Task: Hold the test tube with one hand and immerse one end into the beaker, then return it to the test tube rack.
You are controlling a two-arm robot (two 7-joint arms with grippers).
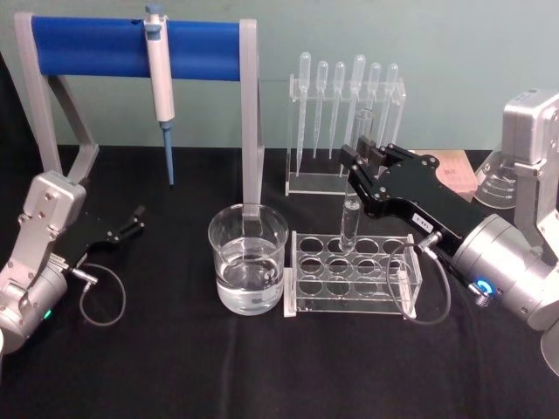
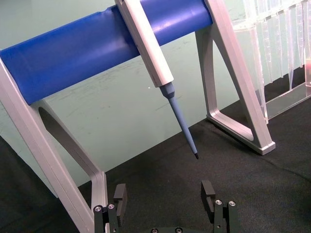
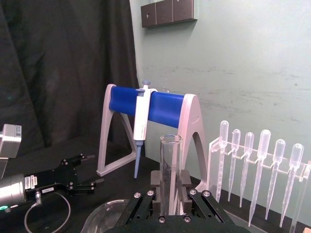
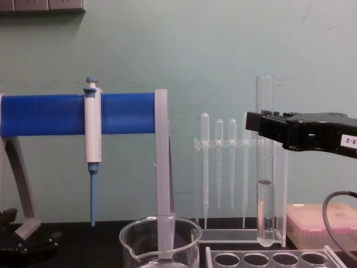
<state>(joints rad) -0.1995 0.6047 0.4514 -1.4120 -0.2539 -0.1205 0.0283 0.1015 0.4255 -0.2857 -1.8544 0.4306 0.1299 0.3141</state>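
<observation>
The long, clear, round-bottomed glass test tube (image 4: 264, 184) is clamped by its upper part between the closed jaws of the black flat-jawed right pincer (image 1: 361, 150). The open rim stands above the pincer, and the rounded end hangs upright below it. That end is held just above the holes of the clear acrylic test tube rack (image 1: 349, 301) and is seen apart from it in the chest view. The wide clear glass beaker (image 1: 249, 262), part-filled with clear liquid, stands lower than the pincer and off to its left, just beside the rack. It is not touched by the tube.

The grasp is therefore judged done. Whether the dip has been made cannot be read from the tube's position, and the seating in the rack is left to do. A level of clear liquid appears to sit in the tube's lower part, though the glass makes this hard to confirm. The black left pincer (image 2: 164, 191) is parked well to the left, its jaws spread and empty.
</observation>
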